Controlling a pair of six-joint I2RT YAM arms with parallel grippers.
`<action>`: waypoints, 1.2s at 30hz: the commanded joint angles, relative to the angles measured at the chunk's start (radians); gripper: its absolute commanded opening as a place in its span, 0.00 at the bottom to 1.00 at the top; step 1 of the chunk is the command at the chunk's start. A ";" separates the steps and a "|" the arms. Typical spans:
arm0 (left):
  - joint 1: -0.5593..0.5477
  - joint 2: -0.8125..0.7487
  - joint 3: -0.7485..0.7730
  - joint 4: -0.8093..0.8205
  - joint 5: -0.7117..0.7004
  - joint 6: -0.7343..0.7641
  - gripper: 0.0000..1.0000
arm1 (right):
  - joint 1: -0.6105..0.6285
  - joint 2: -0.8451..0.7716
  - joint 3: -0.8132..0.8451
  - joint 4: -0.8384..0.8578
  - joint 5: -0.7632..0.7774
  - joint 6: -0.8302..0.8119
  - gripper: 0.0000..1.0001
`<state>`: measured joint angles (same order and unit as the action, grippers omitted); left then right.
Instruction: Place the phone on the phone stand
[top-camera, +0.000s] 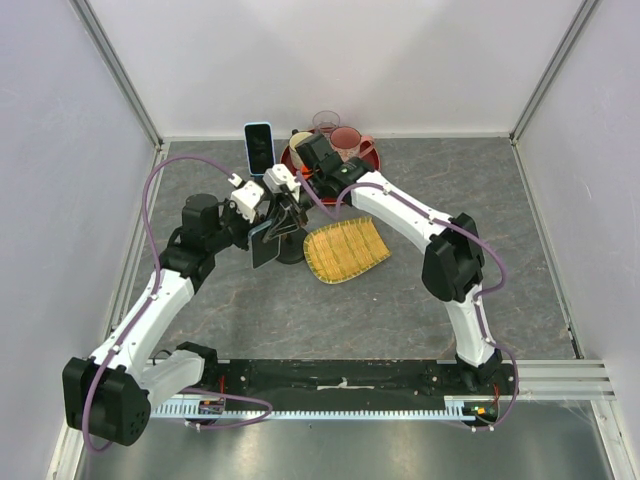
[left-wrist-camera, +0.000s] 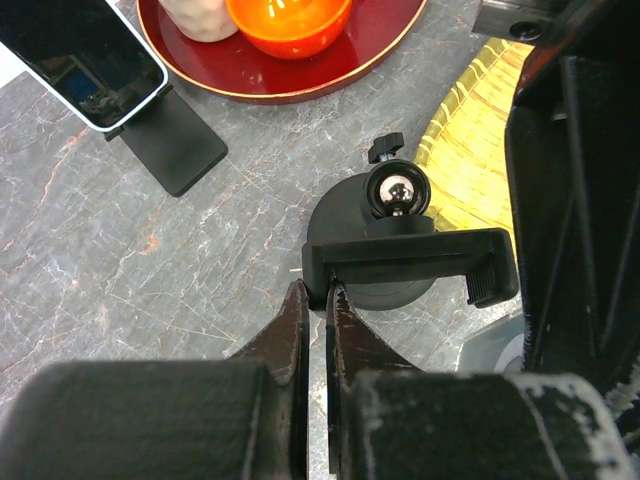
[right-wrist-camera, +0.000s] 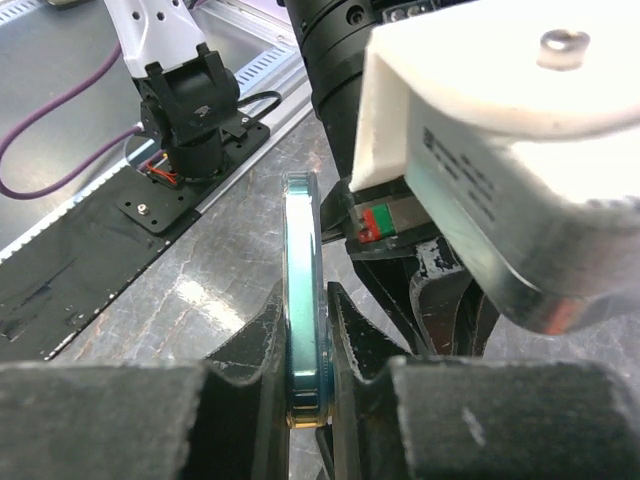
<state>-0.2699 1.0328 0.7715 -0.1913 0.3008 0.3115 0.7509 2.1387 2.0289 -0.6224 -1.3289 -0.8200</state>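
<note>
A teal-edged phone (right-wrist-camera: 300, 300) stands edge-on between my right fingers; it also shows in the top view (top-camera: 264, 245) as a dark slab. My right gripper (right-wrist-camera: 305, 292) is shut on its lower end, reaching in from the back (top-camera: 297, 200). The black phone stand (left-wrist-camera: 400, 250) has a round base, a ball joint and a wide clamp bar, and stands at mid-table (top-camera: 291, 250). My left gripper (left-wrist-camera: 318, 295) is shut on the left end of the clamp bar. In the top view, the left gripper (top-camera: 260, 223) is right next to the phone.
A second phone (left-wrist-camera: 85, 55) leans on a flat black stand at the back (top-camera: 258, 148). A red tray (left-wrist-camera: 250, 92) behind holds an orange bowl (left-wrist-camera: 290, 20) and cups (top-camera: 345, 140). A yellow bamboo dish (top-camera: 345, 250) lies just right of the stand.
</note>
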 joint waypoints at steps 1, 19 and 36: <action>-0.029 -0.005 -0.001 -0.068 0.126 0.018 0.02 | 0.067 -0.106 -0.041 0.236 0.080 -0.123 0.00; -0.029 -0.031 -0.002 -0.108 0.189 0.017 0.02 | 0.036 -0.155 -0.052 -0.003 0.175 -0.359 0.00; -0.031 -0.037 0.000 -0.123 0.179 0.011 0.02 | -0.038 -0.070 0.010 -0.002 0.128 -0.344 0.00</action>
<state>-0.2829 1.0054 0.7715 -0.2173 0.3939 0.3233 0.7761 2.0483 1.9594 -0.7513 -1.2003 -1.1004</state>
